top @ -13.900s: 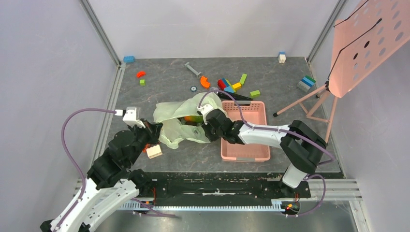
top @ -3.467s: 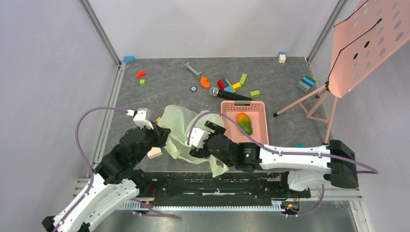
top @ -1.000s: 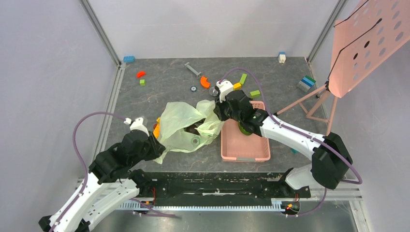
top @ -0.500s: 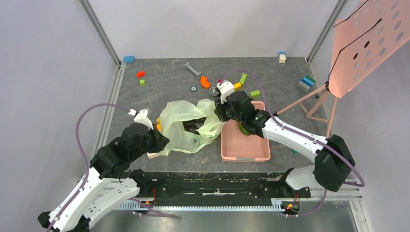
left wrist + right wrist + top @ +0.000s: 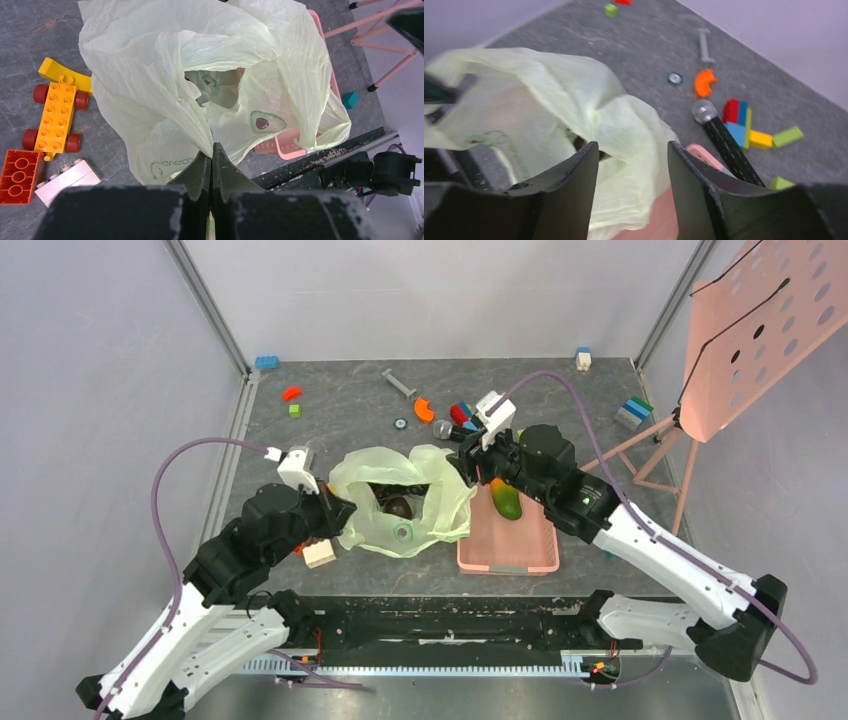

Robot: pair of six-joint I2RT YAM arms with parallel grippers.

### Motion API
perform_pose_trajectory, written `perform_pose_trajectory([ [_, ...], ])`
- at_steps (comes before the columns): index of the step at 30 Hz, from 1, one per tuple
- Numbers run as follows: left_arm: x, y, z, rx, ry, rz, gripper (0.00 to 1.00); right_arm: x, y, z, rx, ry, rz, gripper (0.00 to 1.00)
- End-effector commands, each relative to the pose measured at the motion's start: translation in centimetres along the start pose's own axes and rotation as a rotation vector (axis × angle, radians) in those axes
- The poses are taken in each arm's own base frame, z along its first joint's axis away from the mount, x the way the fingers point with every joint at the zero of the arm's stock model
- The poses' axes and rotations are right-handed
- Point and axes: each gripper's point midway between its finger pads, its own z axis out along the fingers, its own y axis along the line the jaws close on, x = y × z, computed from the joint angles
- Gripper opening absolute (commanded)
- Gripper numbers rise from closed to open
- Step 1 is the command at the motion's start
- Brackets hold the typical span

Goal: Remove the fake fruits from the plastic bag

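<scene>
Our right gripper holds its two dark fingers apart over the pale green crinkly thin plastic bag. At two o'clock of the bag we see an orange curved plastic block and a black silver-headed rod.

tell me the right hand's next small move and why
Probably lower the open right hand into the mouth of the plastic bag, toward the dark round fruit: the left hand pinches the bag's edge, and the fruit lies exposed inside.
</scene>
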Motion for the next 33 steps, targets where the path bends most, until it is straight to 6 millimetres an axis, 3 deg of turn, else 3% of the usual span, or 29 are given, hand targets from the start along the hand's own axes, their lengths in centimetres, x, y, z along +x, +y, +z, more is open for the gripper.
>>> perform_pose_trajectory([
  [1, -2.7, -1.4, -0.4, 0.052, -0.083, 0.038, 0.02, -3.1, 5.8, -1.3, -0.134, -0.051, -0.036, 0.49],
  [5, -2.9, -1.5, -0.4, 0.056, -0.099, 0.031, 0.02, -0.7, 12.0, -0.8, -0.264, -0.01, -0.039, 0.27],
  [8, -2.7, -1.4, -0.2, 0.054, -0.096, 0.03, 0.02, 2.5, 12.9, 0.2, -0.264, 0.031, -0.05, 0.19],
  [11, -2.1, -1.3, 0.2, 0.058, -0.081, 0.028, 0.02, 4.2, 12.0, 1.2, -0.202, 0.043, -0.07, 0.18],
  [14, -1.3, -1.4, 0.9, 0.065, -0.058, 0.025, 0.02, 2.8, 11.3, 2.7, -0.223, 0.028, -0.058, 0.16],
  [17, -0.8, -1.3, 1.5, 0.062, -0.047, 0.017, 0.02, 1.5, 10.0, 5.3, -0.308, 0.034, 0.02, 0.15],
  [19, -0.8, -1.2, 1.6, 0.061, -0.05, 0.014, 0.02, 1.8, 9.3, 7.2, -0.381, 0.072, 0.092, 0.14],
  [24, -1.1, -0.7, 2.0, 0.033, -0.079, 0.006, 0.02, 4.8, 8.4, 11.6, -0.508, 0.15, 0.232, 0.14],
  [28, -1.2, -0.8, 2.6, 0.027, -0.077, 0.016, 0.02, 9.4, 6.3, 14.7, -0.45, 0.227, 0.288, 0.12],
  [30, -1.1, -0.7, 2.8, 0.021, -0.075, 0.022, 0.02, 11.3, 5.2, 15.5, -0.388, 0.265, 0.268, 0.11],
  [33, -0.7, -0.4, 2.9, 0.013, -0.068, 0.028, 0.02, 11.8, 4.5, 15.0, -0.35, 0.271, 0.239, 0.12],
])
